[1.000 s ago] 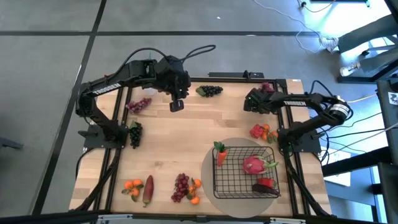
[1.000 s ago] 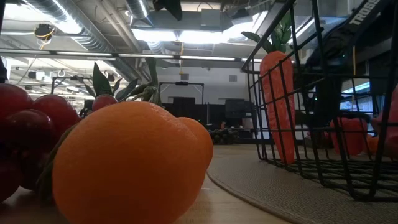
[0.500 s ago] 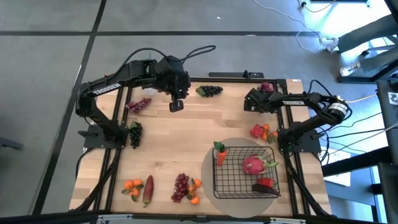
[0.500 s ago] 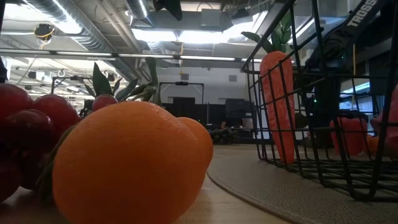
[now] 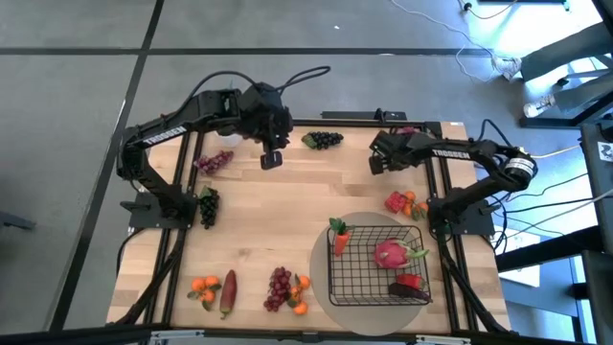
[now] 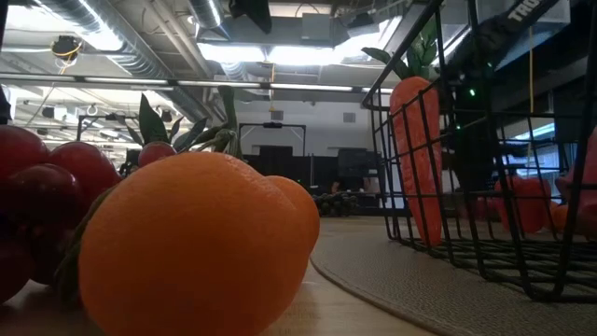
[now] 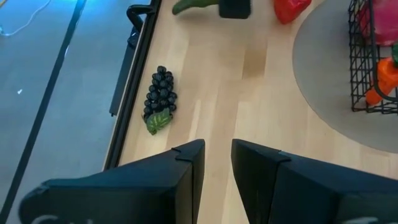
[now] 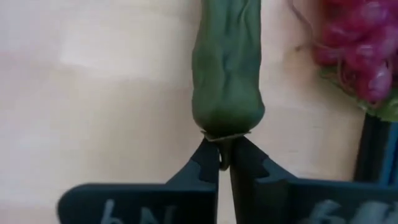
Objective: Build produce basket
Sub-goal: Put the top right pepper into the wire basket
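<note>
The black wire basket [image 5: 378,264] stands on a round grey mat [image 5: 321,268] at the near right. It holds a pink dragon fruit [image 5: 391,254] and a red pepper [image 5: 407,284], and a carrot [image 5: 339,238] leans at its left corner. My right gripper [image 5: 376,158] is over the far right of the table, shut on a green pepper [image 8: 227,68]. That pepper also shows in the left wrist view [image 7: 193,5]. My left gripper [image 5: 271,160] hangs open, high over the far middle, with nothing between its fingers [image 7: 217,155]. My right gripper pinches the green pepper's stem [image 8: 222,144] between its two fingertips, coming steeply from above. The pepper stretches out sideways from the fingers, low over the table. Whether its far tip touches the table, I cannot tell.
Loose produce lies around the table: dark grapes [image 5: 324,140] at the far edge, purple grapes [image 5: 213,161] and dark grapes [image 5: 208,206] at the left. Oranges [image 5: 204,286], a potato [image 5: 228,292] and red grapes [image 5: 278,287] lie near. A red pepper with oranges [image 5: 400,202] lies beside the mat.
My right gripper has risen and gone a little toward the table's left edge, rolling about its own pointing line as it went.
</note>
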{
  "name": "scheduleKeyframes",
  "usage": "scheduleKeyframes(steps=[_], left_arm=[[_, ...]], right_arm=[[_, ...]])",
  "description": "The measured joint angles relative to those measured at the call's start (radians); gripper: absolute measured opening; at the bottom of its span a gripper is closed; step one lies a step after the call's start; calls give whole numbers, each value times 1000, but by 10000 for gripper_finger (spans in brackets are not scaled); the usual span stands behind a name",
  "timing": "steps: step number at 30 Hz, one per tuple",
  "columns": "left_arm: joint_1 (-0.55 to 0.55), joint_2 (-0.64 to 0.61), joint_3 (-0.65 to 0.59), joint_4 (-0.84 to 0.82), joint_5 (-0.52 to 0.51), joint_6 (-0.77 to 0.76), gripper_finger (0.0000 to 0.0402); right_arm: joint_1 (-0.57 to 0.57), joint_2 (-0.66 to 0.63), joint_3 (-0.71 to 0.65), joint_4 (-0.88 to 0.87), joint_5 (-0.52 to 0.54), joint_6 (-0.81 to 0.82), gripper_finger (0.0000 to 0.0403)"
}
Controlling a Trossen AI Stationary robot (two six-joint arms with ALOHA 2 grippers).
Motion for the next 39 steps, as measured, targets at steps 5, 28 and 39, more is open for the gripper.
scheduleKeyframes(steps=[5, 28, 39], left_arm=[[17, 0, 0, 0, 0, 15, 69], [108, 0, 0, 2, 99, 60, 69], [47, 0, 0, 34, 181, 23, 69]], right_arm=[[47, 0, 158, -237, -11, -99, 2], [466, -42, 791, -796, -350, -414, 0], [717, -153, 797, -795, -609, -335, 0]])
